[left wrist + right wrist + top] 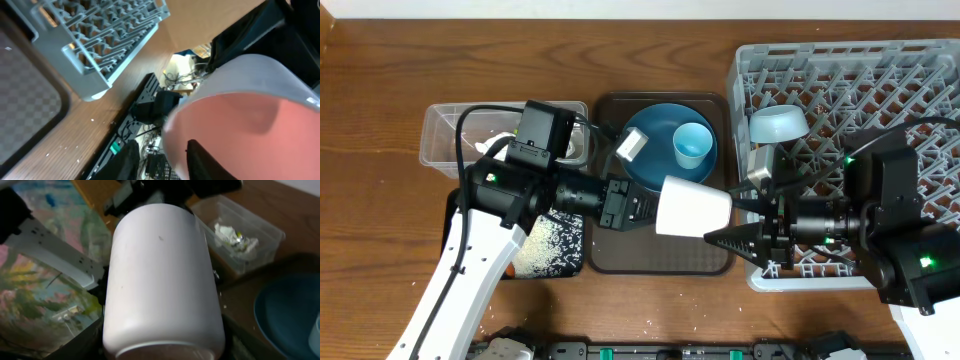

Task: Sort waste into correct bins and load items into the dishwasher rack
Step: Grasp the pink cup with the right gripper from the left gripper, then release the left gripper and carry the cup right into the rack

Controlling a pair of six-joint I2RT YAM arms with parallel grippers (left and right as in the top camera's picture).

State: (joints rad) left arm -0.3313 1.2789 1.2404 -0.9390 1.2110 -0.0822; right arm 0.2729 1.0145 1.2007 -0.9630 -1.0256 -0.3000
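One pink cup [695, 207], sideways in mid-air at frame centre, over the brown tray's [660, 262] right edge, beside the dishwasher rack [860, 60]. Right hand [725, 225] grips its base; left hand [164, 157] parted, slack astride the rim. Risk: one-ended grip, cup tips out. Only the left wrist view shows the pink interior.

Overhead, the light is bright and even from above, with soft short shadows on the worktop [380, 100]; the pink cup [692, 208] is nearly blown out to white. In the left wrist view that cup looms close and blurred, the dark left fingers [127, 162] are smeared, and the rack [100, 45] is sharper. The right wrist view is soft all over, the tub [240, 235] clearest
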